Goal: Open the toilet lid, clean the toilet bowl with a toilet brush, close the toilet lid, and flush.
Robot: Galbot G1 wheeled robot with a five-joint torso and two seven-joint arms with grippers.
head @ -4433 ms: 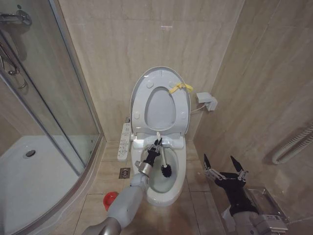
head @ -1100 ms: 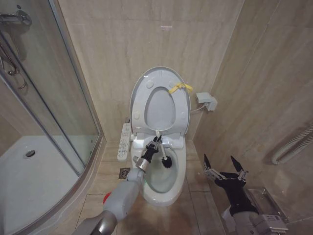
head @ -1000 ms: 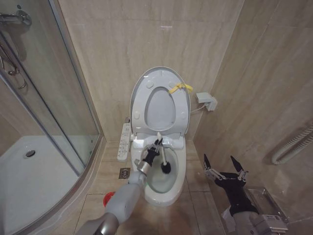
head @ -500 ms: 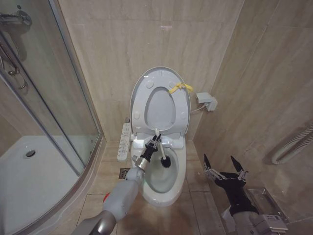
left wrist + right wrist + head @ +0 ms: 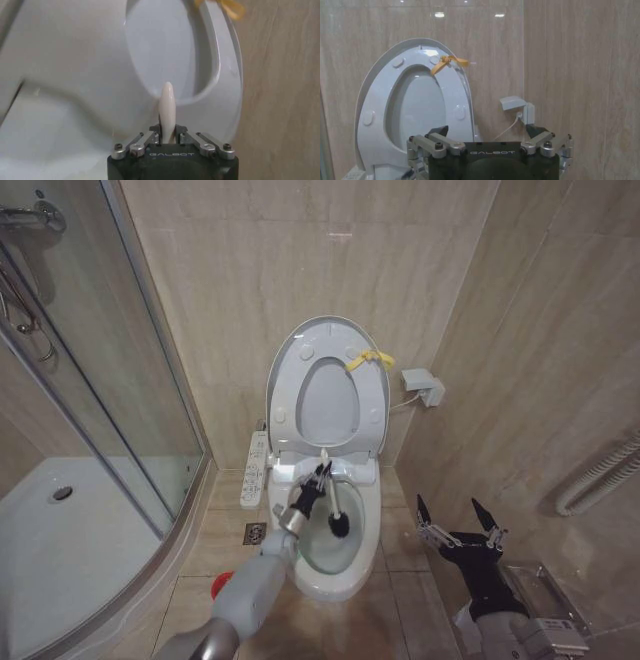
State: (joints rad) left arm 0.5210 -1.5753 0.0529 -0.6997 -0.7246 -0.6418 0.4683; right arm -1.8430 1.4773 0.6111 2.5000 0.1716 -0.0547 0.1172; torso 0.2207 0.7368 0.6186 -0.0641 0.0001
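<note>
The toilet lid (image 5: 330,385) stands upright against the wall, its yellow strap (image 5: 368,360) at the top; it also shows in the right wrist view (image 5: 410,108). Below it lies the white toilet bowl (image 5: 335,565). My left gripper (image 5: 318,478) is shut on the white handle (image 5: 167,108) of the toilet brush, whose black bristle head (image 5: 339,526) sits inside the bowl. My right gripper (image 5: 459,520) hangs open to the right of the toilet with nothing between its fingers.
A white button panel (image 5: 254,470) lies left of the toilet. The red brush holder (image 5: 222,585) stands on the floor behind my left arm. A glass shower enclosure (image 5: 90,410) fills the left. A wall socket box (image 5: 422,386) and a white hose (image 5: 600,475) are on the right.
The brush head has moved back and forth inside the bowl with my left gripper, now lying nearer the bowl's front than half a second ago. The right arm has not moved.
</note>
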